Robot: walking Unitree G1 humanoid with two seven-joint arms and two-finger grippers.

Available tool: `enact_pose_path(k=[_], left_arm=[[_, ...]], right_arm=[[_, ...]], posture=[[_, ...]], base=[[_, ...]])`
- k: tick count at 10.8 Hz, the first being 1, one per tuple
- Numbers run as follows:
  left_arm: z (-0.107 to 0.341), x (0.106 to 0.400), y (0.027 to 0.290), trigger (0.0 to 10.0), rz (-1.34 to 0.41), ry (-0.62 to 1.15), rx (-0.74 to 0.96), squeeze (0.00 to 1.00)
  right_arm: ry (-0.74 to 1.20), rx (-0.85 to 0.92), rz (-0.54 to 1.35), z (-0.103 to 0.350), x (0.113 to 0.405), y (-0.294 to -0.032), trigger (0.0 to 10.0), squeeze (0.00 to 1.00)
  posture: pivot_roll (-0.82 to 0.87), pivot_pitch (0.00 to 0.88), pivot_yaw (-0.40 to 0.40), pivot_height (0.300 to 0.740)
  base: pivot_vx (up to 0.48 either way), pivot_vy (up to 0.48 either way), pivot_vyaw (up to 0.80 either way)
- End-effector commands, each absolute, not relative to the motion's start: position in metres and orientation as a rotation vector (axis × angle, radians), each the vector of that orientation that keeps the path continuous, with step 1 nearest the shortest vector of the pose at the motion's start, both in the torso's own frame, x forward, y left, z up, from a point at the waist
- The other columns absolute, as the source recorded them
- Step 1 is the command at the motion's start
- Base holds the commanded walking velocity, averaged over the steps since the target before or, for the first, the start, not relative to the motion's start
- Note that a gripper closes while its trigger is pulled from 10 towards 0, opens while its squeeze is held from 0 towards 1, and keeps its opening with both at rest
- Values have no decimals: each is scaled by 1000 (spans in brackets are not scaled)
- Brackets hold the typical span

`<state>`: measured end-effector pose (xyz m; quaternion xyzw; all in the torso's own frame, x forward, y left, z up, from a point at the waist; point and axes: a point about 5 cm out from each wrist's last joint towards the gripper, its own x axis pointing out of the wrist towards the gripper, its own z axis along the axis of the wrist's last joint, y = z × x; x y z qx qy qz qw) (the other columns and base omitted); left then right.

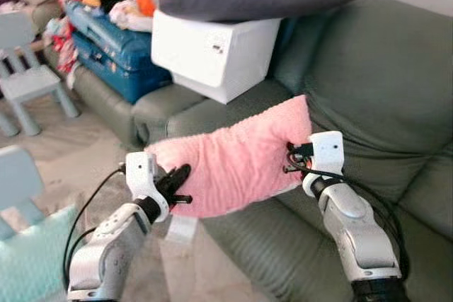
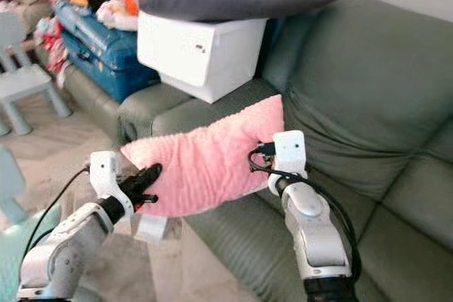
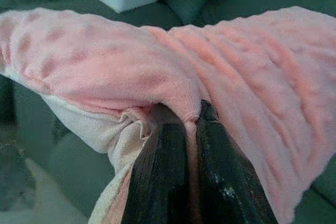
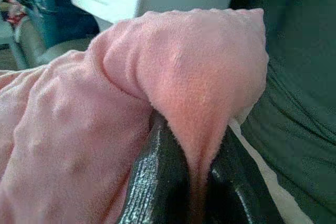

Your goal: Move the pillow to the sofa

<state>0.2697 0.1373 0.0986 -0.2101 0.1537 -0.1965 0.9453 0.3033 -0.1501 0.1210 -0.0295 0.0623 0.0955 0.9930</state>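
Above the green sofa (image 1: pixel 382 97), the pink pillow (image 1: pixel 237 160) hung between 2 grippers. The left gripper (image 1: pixel 178 183) and right gripper (image 1: pixel 294 159) each pinched an end (fingers clamped on fabric).

Both silver arms reach forward and up from below. The left gripper (image 1: pixel 181 183) points to the robot's right, its black fingers (image 3: pixel 163 182) pinched together on a fold of the pillow (image 1: pixel 237 160). The right gripper (image 1: pixel 291 158) points left, its fingers (image 4: pixel 157 177) clamped on the opposite end.
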Motion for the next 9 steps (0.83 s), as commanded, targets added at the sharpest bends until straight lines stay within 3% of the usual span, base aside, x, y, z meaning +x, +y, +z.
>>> enact_pose_path(k=[1, 9], left_arm=[[103, 270, 126, 10000, -452, 306, -428, 0], [101, 277, 133, 10000, -379, 311, -382, 0]], right_arm=[[107, -69, 173, 126, 305, -155, 10000, 0], [136, -64, 166, 124, 303, -157, 10000, 0]], posture=[[-159, 4, -42, 740], [-169, 18, -45, 740]], base=[[0, 0, -506], [0, 0, -771]])
